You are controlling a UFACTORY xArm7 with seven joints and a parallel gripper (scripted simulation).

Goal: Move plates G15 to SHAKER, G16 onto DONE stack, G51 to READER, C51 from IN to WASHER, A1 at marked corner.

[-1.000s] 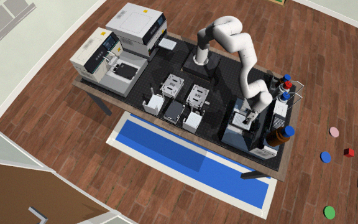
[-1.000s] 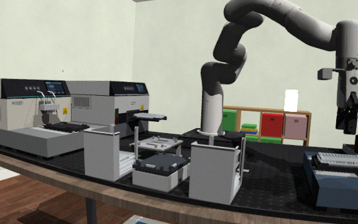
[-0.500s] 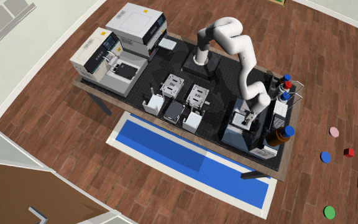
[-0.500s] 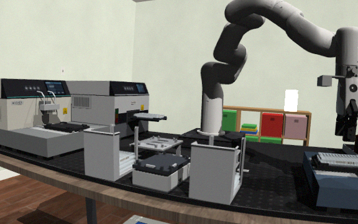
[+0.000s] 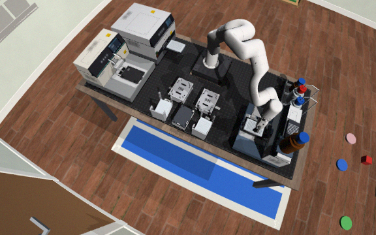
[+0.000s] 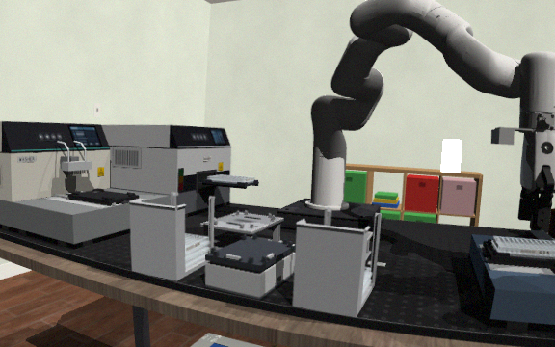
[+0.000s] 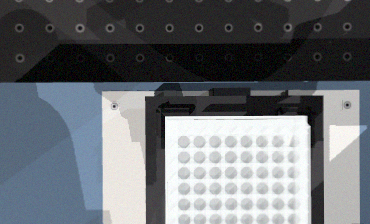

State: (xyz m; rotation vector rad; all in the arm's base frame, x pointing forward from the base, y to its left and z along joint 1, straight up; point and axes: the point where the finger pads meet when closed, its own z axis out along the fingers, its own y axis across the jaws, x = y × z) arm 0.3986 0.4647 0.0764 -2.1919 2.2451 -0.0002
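A white well plate [image 5: 250, 124] sits in the black frame of the blue instrument at the right end of the deck; it also shows in the exterior view [image 6: 523, 247] and fills the lower middle of the wrist view [image 7: 236, 170]. My gripper [image 5: 260, 128] [image 6: 540, 217] hangs straight down, open and empty, a little above the plate's far end; its fingers are out of the wrist view. Another plate [image 5: 175, 46] [image 6: 231, 180] lies on the tray sticking out of the back instrument. The low unit with a dark top [image 5: 183, 117] stands between two white stack racks [image 5: 162, 109] [image 5: 202, 126].
The washer's black nest [image 5: 130, 74] is at the left. Two raised grey nests [image 5: 181, 89] [image 5: 207, 100] stand mid-deck. Bottles with blue and red caps [image 5: 300, 86] and a brown bottle [image 5: 291, 141] crowd the right side of the blue instrument.
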